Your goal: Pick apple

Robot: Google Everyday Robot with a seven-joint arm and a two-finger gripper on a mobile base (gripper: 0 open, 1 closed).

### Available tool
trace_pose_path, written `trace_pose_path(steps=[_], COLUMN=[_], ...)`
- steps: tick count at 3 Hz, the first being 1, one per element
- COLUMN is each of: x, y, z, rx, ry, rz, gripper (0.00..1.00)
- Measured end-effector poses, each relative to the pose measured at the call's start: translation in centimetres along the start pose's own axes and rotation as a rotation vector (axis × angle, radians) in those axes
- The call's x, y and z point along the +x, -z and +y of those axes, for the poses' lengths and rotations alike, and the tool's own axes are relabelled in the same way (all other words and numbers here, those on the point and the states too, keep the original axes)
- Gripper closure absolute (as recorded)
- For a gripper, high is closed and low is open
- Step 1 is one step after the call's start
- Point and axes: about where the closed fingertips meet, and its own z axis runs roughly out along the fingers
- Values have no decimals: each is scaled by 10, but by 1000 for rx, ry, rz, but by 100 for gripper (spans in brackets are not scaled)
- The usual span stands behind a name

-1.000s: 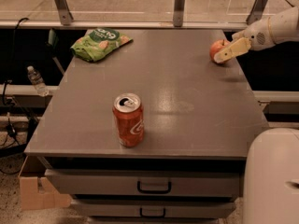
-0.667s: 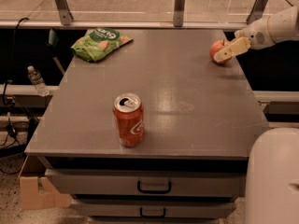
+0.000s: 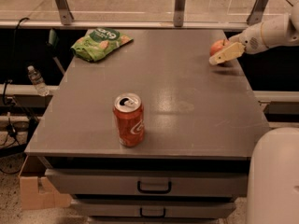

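Observation:
The apple [image 3: 216, 46] is small, round and red-orange, and sits at the far right edge of the grey table [image 3: 187, 106]. My gripper [image 3: 220, 54] reaches in from the right on a white arm and is at the apple, with a beige part of it lying across the apple's front right side. The apple's right half is hidden behind the gripper. I cannot tell whether the apple rests on the table or is just off it.
An orange-red soda can [image 3: 129, 119] stands upright near the table's front left. A green snack bag [image 3: 100, 43] lies at the far left corner. The table has drawers [image 3: 154, 186] below. A water bottle [image 3: 36, 80] stands at the left, and a white rounded body [image 3: 275, 181] fills the lower right.
The gripper and the apple have stayed in almost the same place at the table's far right edge. The can and bag have not moved.

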Motion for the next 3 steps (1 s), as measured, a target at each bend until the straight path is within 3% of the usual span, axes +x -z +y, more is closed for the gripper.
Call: trace_pose_path(steps=[2, 3], x=[7, -21], y=[-16, 3], z=[15, 47], rx=[-49, -138], ry=[7, 47], rz=[3, -63], gripper=[60, 83])
